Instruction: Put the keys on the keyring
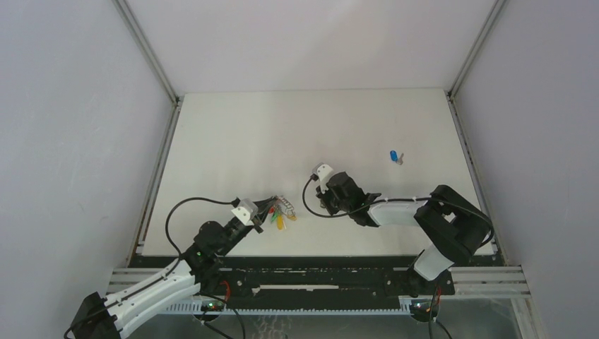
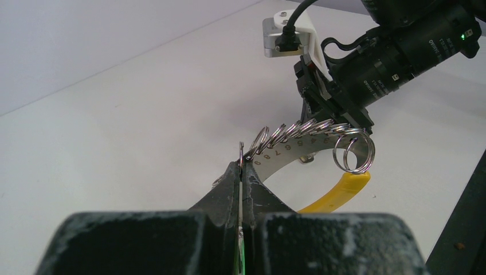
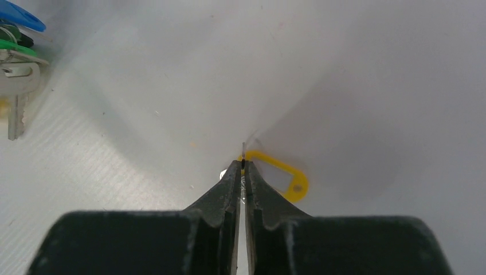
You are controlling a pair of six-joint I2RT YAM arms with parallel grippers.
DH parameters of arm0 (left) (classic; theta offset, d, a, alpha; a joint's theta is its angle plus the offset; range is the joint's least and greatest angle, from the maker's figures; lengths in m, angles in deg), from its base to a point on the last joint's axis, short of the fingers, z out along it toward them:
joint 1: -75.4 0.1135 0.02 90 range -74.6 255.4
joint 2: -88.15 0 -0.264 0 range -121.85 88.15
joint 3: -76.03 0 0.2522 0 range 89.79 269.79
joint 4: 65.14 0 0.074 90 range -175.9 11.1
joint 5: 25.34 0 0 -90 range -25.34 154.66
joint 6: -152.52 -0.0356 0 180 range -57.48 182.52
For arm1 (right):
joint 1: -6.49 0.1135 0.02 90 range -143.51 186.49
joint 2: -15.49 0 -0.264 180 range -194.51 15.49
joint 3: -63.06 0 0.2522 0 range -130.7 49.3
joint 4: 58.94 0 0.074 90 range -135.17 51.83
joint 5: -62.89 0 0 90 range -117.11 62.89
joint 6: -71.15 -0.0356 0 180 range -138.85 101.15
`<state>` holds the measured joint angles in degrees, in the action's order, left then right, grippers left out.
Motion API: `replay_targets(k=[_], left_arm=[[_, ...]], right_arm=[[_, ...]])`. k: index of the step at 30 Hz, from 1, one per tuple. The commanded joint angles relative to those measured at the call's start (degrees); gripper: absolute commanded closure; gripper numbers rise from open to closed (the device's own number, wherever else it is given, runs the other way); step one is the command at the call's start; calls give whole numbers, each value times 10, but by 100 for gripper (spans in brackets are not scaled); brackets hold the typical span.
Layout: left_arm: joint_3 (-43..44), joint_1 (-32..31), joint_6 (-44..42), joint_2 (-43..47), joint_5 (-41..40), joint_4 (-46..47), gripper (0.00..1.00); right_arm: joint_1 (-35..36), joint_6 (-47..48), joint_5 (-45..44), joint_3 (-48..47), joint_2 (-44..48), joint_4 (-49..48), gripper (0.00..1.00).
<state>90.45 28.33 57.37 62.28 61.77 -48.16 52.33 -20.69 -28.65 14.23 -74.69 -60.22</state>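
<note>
A: Steel of the keyring is pinched in the clenched left gripper, near the front edge of the table. How should the threading be done?

B: The yellow key, lying loose under the right gripper just beside the keyring, should be eased slowly onto 1 ring, with both grips held firm. The blue key, lying well apart at the back, is to be fetched afterwards.

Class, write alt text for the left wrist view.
The left gripper, fingers shut, pinches the keyring, a curved numbered metal strip strung with silver rings. A yellow tag shows below; the right arm looms behind, over the white table.
</note>
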Motion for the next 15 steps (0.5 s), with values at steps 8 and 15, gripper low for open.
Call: replay_targets(k=[8,15], left_arm=[[3,0,-11,10,-14,41,100],[3,-1,-11,14,-15,37,100]], right_arm=[[-3,14,40,-144,12,223,78],[-13,-1,30,-266,-23,422,77]])
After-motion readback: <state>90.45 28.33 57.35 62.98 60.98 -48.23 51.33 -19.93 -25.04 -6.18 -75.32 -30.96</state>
